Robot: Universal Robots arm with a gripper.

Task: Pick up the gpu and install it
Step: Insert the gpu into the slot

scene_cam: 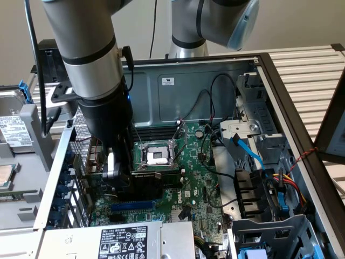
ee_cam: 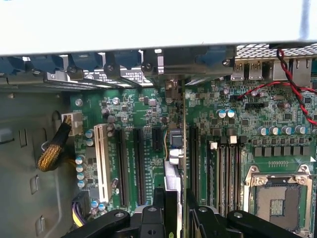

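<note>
Black shroud on a green board: the gpu (scene_cam: 153,183), standing upright on its edge inside the open computer case (scene_cam: 161,86). It sits low over the motherboard (scene_cam: 202,178), just nearer than the bare processor socket (scene_cam: 153,155) and farther than the blue slot (scene_cam: 133,205). Gripper (scene_cam: 114,171): closed on the gpu at its end toward the exterior view's left. The wrist view looks along the gpu (ee_cam: 172,178) edge-on between the fingers, above a row of long black slots (ee_cam: 136,163). Whether its contacts have entered a slot cannot be told. Risks, as judged:
- the edge lands beside a slot rather than in it, pressing on small parts and flexing the motherboard;
- the metal bracket catches on the case's rear wall (ee_cam: 198,57);
- the gpu tilts in the narrow grip under downward force;
- one end seats while the other rides high.
</note>
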